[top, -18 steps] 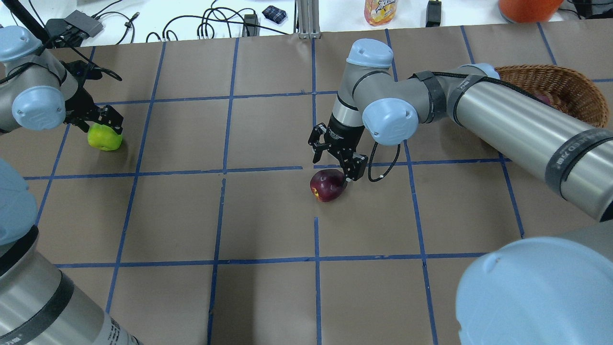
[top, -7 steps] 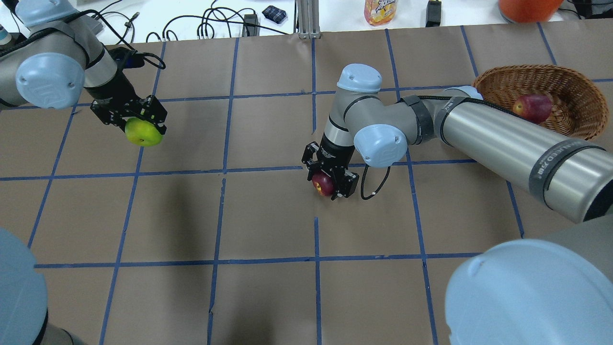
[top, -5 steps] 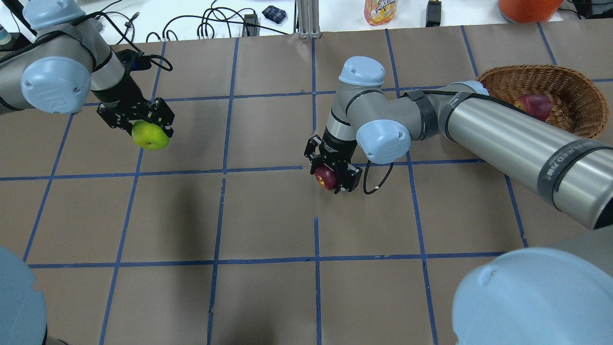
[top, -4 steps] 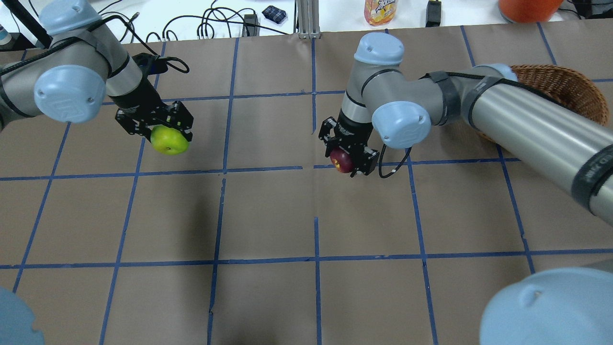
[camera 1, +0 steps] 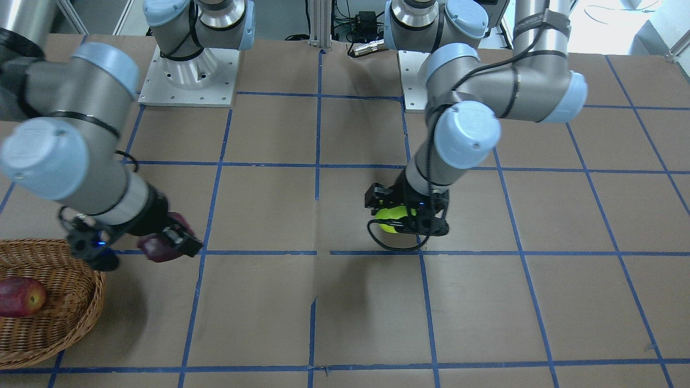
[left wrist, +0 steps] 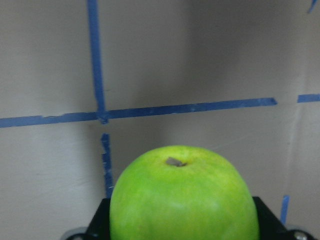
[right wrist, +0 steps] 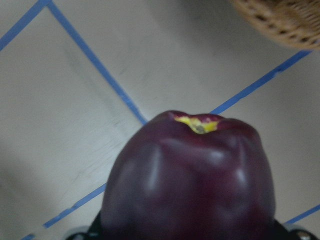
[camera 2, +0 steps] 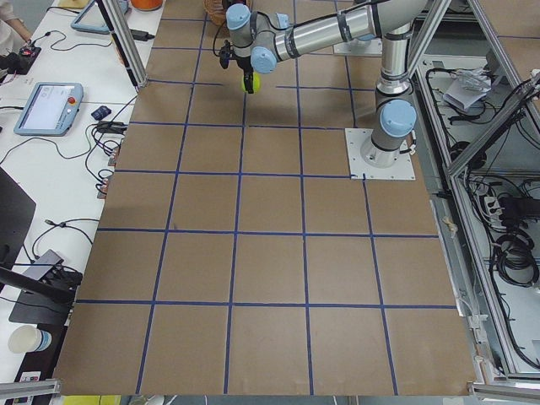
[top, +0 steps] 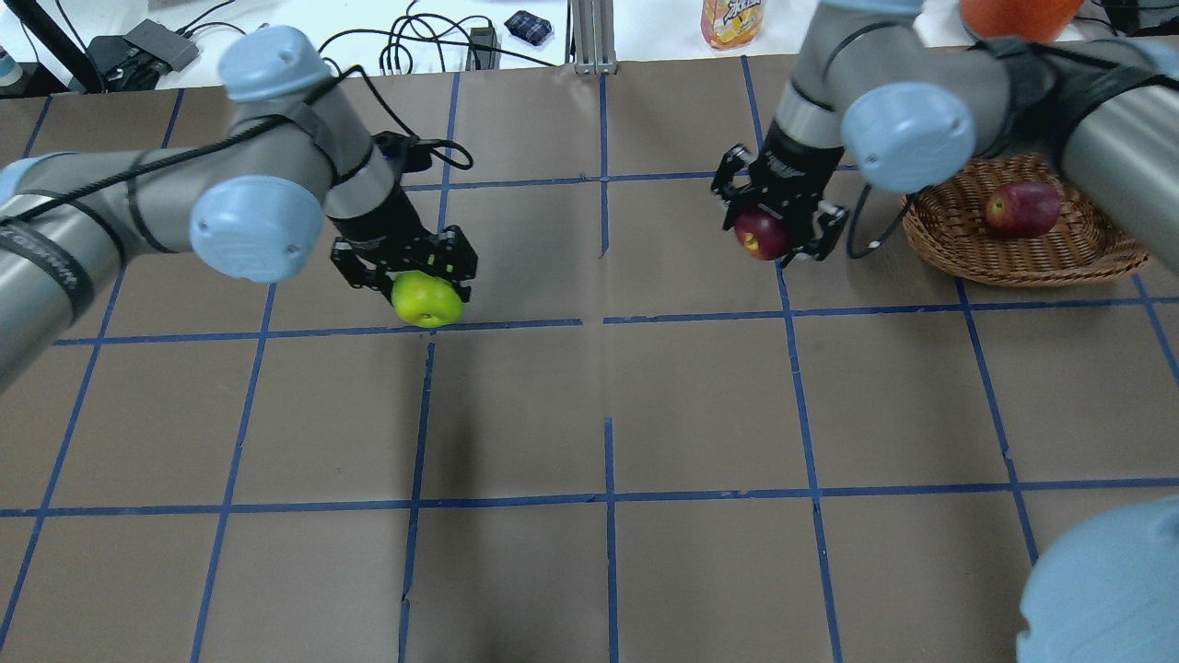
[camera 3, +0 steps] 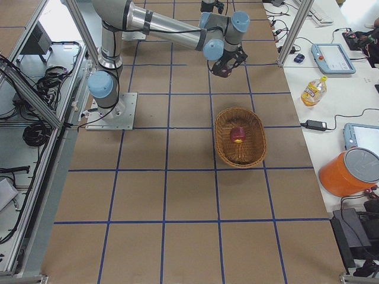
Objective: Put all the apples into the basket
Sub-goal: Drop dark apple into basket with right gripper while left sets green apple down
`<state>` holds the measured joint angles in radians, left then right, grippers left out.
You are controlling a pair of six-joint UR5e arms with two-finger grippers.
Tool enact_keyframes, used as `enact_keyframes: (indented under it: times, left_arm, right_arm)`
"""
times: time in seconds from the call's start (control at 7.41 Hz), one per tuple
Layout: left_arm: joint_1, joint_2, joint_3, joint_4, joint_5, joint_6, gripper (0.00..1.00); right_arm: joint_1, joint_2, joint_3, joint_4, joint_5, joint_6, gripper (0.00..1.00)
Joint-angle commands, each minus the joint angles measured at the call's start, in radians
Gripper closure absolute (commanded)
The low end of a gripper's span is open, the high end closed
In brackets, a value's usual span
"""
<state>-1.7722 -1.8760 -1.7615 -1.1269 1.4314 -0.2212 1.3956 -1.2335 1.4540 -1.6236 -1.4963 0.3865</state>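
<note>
My left gripper (top: 416, 296) is shut on the lime green apple (top: 426, 300) and holds it above the table left of centre; it also shows in the front view (camera 1: 392, 219) and fills the left wrist view (left wrist: 182, 195). My right gripper (top: 772, 230) is shut on the dark maroon apple (top: 760, 233), held in the air just left of the wicker basket (top: 1087, 256). The maroon apple also shows in the front view (camera 1: 159, 248) and the right wrist view (right wrist: 190, 182). The red apple (top: 1021, 208) lies in the basket.
The brown table has a grid of blue tape lines (top: 608, 322). Cables, a juice bottle (top: 732, 20) and an orange container (top: 1013, 14) sit beyond the far edge. The basket's rim shows at the top right of the right wrist view (right wrist: 280, 22).
Both arms have lifted their apples off the table and carried them to the right. The left arm brought the green apple toward the centre; the right arm brought the maroon apple close to the basket.
</note>
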Motion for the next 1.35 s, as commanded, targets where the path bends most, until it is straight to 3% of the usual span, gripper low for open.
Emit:
enact_keyframes:
  times: [0.0,0.27,0.4,0.68,0.81,1.22]
  left_arm:
    - [-0.151,-0.084,0.0,0.149,0.0,-0.236,0.83]
    - [-0.191,-0.138,0.011,0.215,0.012,-0.279,0.8]
    - [-0.203,-0.147,0.008,0.216,0.017,-0.276,0.67]
    - [-0.211,-0.163,0.007,0.217,0.04,-0.273,0.19]
    - [-0.213,-0.16,0.01,0.217,0.041,-0.27,0.0]
    - [-0.15,-0.077,0.048,0.164,0.075,-0.19,0.0]
  right_arm:
    - [-0.191,0.006,-0.076,0.054,-0.137,-0.448,1.0]
    - [-0.307,0.05,-0.083,-0.002,-0.154,-0.663,1.0]
    - [-0.338,0.099,-0.083,-0.1,-0.195,-0.772,1.0]
    - [-0.345,0.21,-0.113,-0.221,-0.213,-0.824,1.0]
    - [-0.346,0.248,-0.142,-0.24,-0.214,-0.824,1.0]
    - [-0.355,0.287,-0.141,-0.242,-0.219,-0.879,0.97]
